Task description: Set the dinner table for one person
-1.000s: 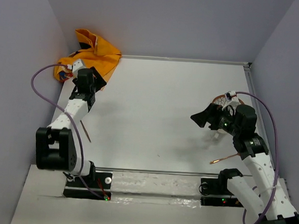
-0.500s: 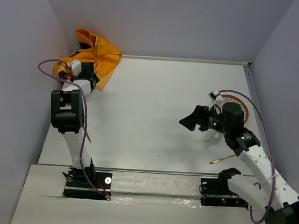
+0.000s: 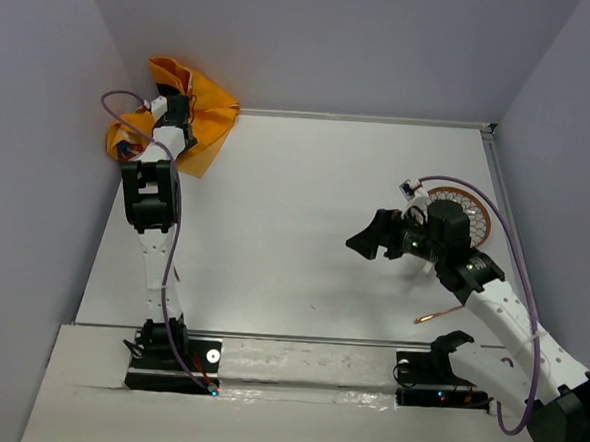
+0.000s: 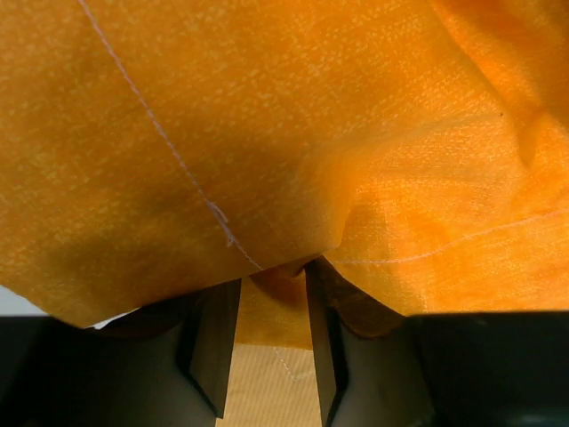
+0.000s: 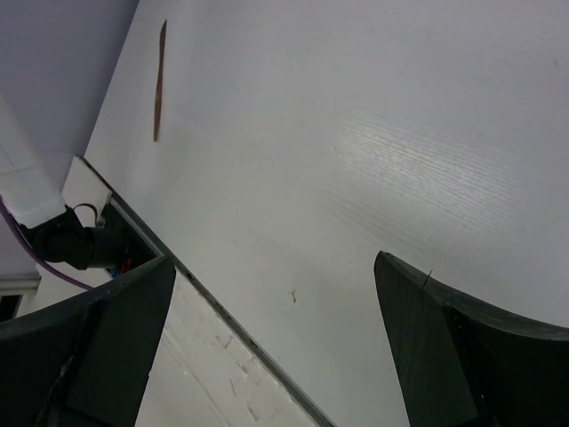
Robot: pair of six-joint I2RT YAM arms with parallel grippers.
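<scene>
The dinner table (image 3: 306, 212) is a plain white top, also filling the right wrist view (image 5: 356, 107). A crumpled orange cloth (image 3: 207, 110) lies in its far left corner. My left gripper (image 3: 173, 110) is stretched out onto that cloth. In the left wrist view the cloth (image 4: 267, 133) fills the frame, and the left gripper (image 4: 271, 294) has its jaws half narrowed, with a gap, around a fold of it. My right gripper (image 3: 366, 235) hovers wide open over bare table, holding nothing (image 5: 274, 267).
A round plate (image 3: 466, 213) with an orange rim and honeycomb pattern sits behind the right arm. A copper-coloured utensil (image 3: 439, 315) lies near the right arm's base. A thin brown stick (image 5: 159, 80) lies near the left arm. Grey walls close three sides.
The left arm has stretched farther into the corner onto the cloth, and its jaws have narrowed. The right gripper has drifted left, uncovering the plate.
</scene>
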